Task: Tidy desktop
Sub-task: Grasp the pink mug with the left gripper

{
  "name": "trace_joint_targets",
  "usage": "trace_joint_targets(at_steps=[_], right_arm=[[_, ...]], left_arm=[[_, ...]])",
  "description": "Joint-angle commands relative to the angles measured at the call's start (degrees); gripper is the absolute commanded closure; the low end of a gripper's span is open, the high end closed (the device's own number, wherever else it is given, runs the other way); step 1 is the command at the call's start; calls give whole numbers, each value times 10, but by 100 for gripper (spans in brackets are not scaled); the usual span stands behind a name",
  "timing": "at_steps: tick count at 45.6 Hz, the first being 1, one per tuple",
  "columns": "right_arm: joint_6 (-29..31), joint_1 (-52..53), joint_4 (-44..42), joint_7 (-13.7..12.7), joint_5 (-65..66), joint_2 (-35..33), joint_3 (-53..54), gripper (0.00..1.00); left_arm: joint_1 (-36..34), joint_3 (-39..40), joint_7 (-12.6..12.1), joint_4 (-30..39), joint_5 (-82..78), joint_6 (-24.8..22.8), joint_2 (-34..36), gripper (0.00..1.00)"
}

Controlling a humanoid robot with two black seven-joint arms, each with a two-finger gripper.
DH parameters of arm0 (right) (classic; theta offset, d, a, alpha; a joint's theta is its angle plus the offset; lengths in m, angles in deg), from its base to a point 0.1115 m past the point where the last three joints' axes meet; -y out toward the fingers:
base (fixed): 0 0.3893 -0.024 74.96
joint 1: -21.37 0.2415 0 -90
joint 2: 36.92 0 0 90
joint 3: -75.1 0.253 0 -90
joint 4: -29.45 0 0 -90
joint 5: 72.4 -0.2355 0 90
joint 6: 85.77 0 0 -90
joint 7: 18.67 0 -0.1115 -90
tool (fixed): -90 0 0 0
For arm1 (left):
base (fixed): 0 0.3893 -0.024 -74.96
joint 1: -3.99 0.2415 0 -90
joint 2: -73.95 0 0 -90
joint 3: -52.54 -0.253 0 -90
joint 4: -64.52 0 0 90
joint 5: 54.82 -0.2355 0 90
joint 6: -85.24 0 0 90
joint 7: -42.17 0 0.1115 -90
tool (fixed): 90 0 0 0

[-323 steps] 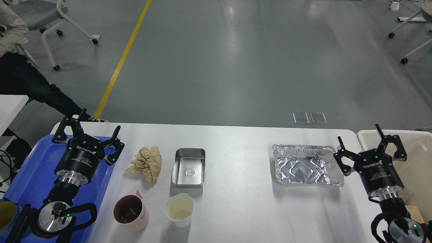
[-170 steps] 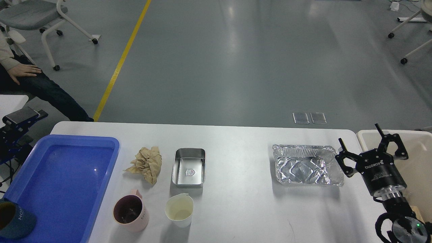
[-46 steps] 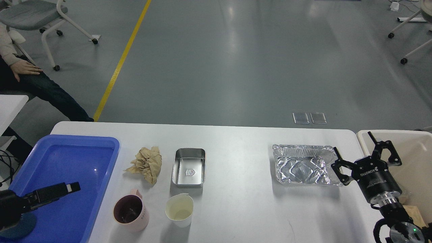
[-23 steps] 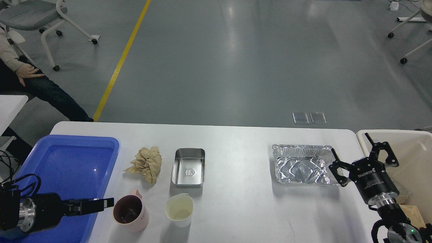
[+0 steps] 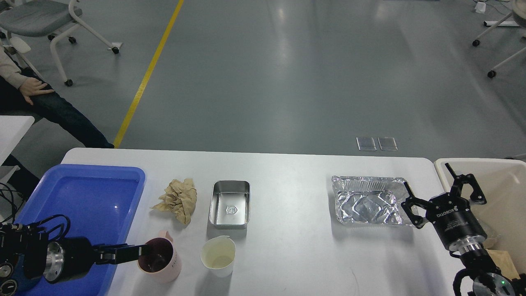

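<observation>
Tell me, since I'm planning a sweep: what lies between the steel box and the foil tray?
Nothing: in the head view only bare white desktop separates the rectangular steel box from the crinkled foil tray.

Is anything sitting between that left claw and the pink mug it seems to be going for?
Nothing visible does. The left gripper comes in sideways over the blue tray's edge, its tip already at the pink mug's rim. The crumpled paper and white cup lie off that line.
</observation>
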Motion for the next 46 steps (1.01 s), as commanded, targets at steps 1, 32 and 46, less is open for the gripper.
trace_joint_targets(at_steps=[1,32,46], right_arm=[[1,0,-7,0,0,0,2,0],[4,-2,-8,0,-1,1,3,0],[4,-2,-7,0,-1,3,5,0]], left_arm=[[-2,-18,-12,-2,-3,2,-9,35],[-2,-48,-12,-24,-3,-1,-18,75],[-19,-49,-5,-28,-3,-2,-18,99]])
